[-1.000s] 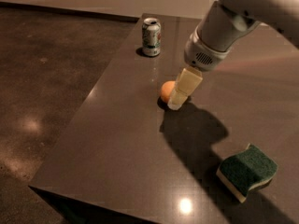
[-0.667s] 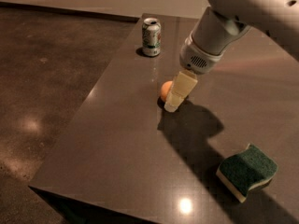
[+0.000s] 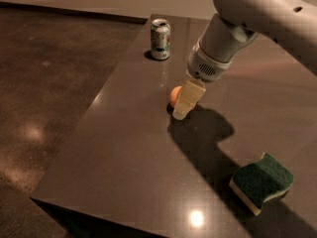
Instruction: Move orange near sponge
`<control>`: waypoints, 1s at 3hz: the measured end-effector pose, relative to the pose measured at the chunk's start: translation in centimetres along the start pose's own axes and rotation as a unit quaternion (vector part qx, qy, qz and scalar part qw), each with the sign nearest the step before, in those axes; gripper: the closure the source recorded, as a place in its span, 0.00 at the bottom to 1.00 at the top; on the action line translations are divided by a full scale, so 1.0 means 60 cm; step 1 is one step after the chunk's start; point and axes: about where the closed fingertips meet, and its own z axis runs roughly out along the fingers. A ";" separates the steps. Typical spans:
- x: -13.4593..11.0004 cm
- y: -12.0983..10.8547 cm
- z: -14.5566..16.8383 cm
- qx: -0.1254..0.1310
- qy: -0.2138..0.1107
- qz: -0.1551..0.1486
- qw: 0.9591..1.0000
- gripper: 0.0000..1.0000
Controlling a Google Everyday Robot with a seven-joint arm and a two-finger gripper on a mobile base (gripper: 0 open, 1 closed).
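The orange (image 3: 174, 95) lies on the dark table (image 3: 129, 148), near its middle, partly hidden behind my gripper. My gripper (image 3: 180, 112) reaches down from the upper right and its cream tip is just above the table surface, right against the orange's right side. The sponge (image 3: 262, 181), dark green on top with a pale yellow layer beneath, lies near the table's front right, well apart from the orange and the gripper.
A green and white soda can (image 3: 160, 39) stands upright at the table's back left. The table's left edge (image 3: 94, 103) runs diagonally, with a shiny dark floor (image 3: 44, 83) beyond it. The arm's shadow (image 3: 203, 133) falls between the orange and the sponge.
The arm and gripper have shifted slightly to the left, staying at the orange. The sponge and can have not moved.
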 end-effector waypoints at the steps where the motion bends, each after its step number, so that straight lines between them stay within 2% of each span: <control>1: 0.004 0.002 0.004 -0.001 -0.003 -0.003 1.000 0.46; 2: 0.006 0.005 -0.003 0.001 -0.005 -0.002 1.000 0.77; 3: 0.014 0.020 -0.068 0.036 0.007 0.015 0.999 1.00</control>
